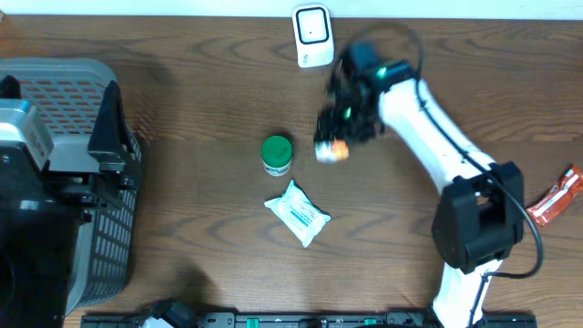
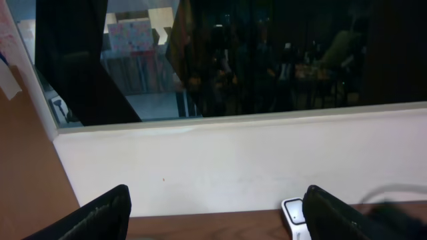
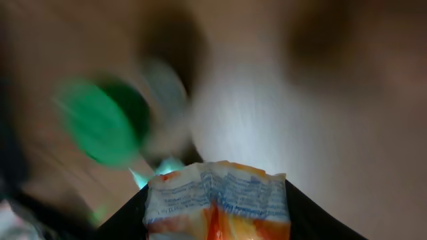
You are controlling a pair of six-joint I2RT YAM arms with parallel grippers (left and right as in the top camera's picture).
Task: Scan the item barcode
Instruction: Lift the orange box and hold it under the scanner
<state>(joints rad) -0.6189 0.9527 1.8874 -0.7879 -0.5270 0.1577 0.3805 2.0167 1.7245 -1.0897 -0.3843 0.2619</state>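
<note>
The right hand (image 1: 337, 137) is clamped on a small orange-and-white packet (image 3: 217, 197), held above the tabletop (image 1: 200, 109) just below and right of the white barcode scanner (image 1: 312, 35). The left hand (image 2: 213, 215) is spread wide with nothing between its fingers (image 2: 100, 215), raised over the grey basket (image 1: 91, 82). A green-capped jar (image 1: 277, 153) and a white wipes pack (image 1: 298, 212) sit mid-table, and a red packet (image 1: 557, 198) lies at the right edge.

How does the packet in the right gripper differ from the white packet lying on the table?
The orange-and-white packet is pinched in the right gripper; the white packet lies free on the table. The orange-and-white packet shows orange print; the white packet shows teal. Both are small sealed pouches.
</note>
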